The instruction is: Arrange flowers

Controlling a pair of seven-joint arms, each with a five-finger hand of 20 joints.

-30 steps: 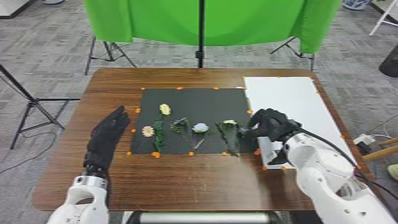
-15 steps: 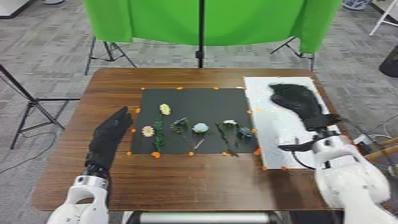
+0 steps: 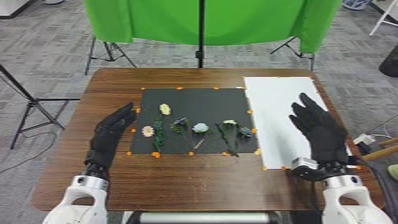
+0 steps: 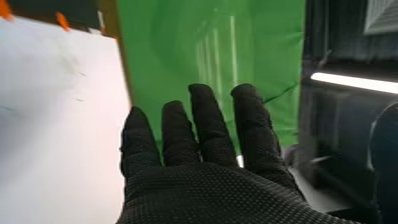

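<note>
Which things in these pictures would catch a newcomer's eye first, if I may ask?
Probably the bright green cloth hanging beyond the brown wooden table. Next, perhaps, the two black-gloved robot hands: the left hand beside the oblong black mat, the right hand over the long white sheet, with small flowers laid out on the mat between them.

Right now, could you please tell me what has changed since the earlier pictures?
The right hand has moved right from the edge of the black mat, uncovering a blue flower; its fingers are now straight. The left hand shifted slightly right. The other flowers stayed put.
</note>
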